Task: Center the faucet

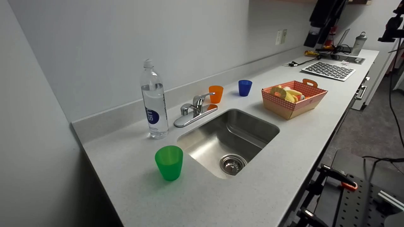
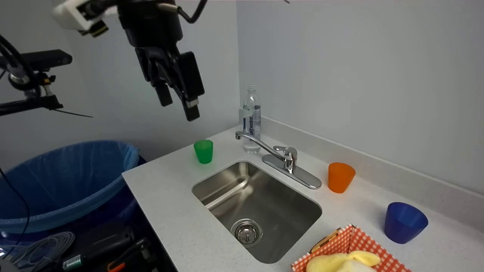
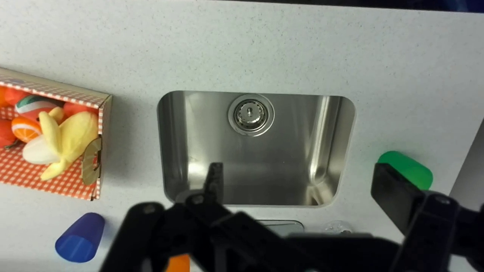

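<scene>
Gleaming in speckled counter (image 2: 174,206): rounded-rect. steel sink (image 2: 276,204); black gripper (image 2: 178,105) above, jaws apart; clear plastic bottle (image 2: 252,120), label partly legible ("…rtwater"); chrome faucet (image 2: 290,161) by sink, btwn bottle & orange cup (image 2: 340,178), spout angled bottle-side.

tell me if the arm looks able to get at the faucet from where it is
Probably yes: the open, empty end effector hangs higher, with nothing visible between it and the faucet. The water bottle near the spout may leave less room on that side.
</scene>
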